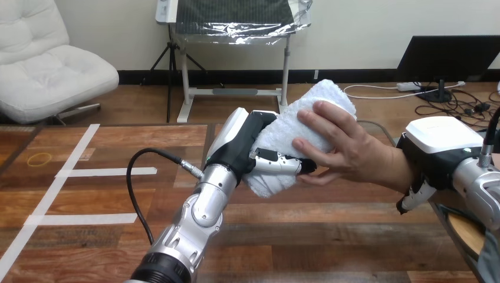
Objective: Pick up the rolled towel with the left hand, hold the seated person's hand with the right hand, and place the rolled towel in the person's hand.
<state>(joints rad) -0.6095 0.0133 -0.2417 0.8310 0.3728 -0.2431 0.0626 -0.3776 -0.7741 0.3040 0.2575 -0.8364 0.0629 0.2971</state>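
Note:
My left hand is raised over the middle of the wooden table, shut on the white rolled towel, with its thumb lying across the towel's near side. The person's hand comes in from the right. Its fingers rest on the towel's top and front, and its thumb sits under my thumb tip. My right hand is in front of the person's forearm at the right edge, with fingers nearly shut.
White tape lines mark the table's left part, and a yellow ring lies near the far left edge. A round wooden piece shows at the lower right, under my right forearm.

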